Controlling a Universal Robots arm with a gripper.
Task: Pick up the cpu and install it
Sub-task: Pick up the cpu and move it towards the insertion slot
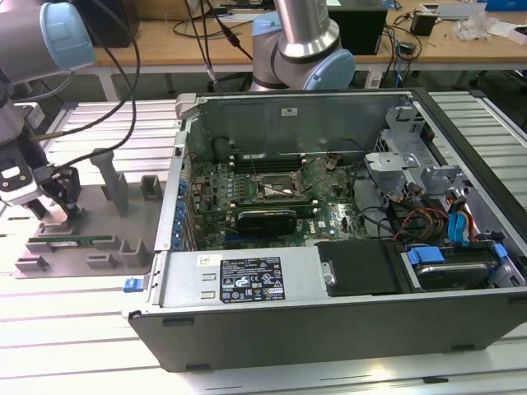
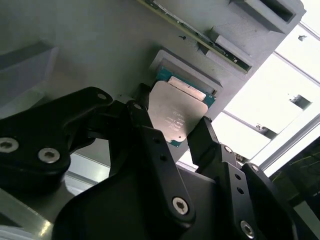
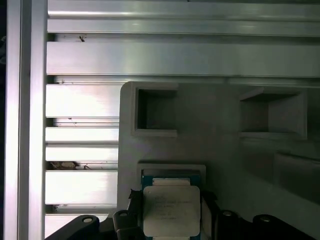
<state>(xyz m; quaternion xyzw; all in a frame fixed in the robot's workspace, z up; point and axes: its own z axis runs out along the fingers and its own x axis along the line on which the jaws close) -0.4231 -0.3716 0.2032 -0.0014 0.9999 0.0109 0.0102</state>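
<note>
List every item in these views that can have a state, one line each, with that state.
cpu: gripped on two sides, at its recess in the grey tray.
gripper: shut on the cpu.
computer case: open, side panel off.
memory stick: lying in the grey tray.

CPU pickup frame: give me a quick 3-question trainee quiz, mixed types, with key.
1. True or false: the CPU already sits in the motherboard socket.
2. The gripper is: A) shut on the CPU's opposite edges, down at the grey fixture tray; B) open above the motherboard socket; C) raised clear of everything.
3. In the exterior view, on which side of the computer case does the grey fixture tray lie?
Key: 1 false; 2 A; 3 the exterior view's left.
</note>
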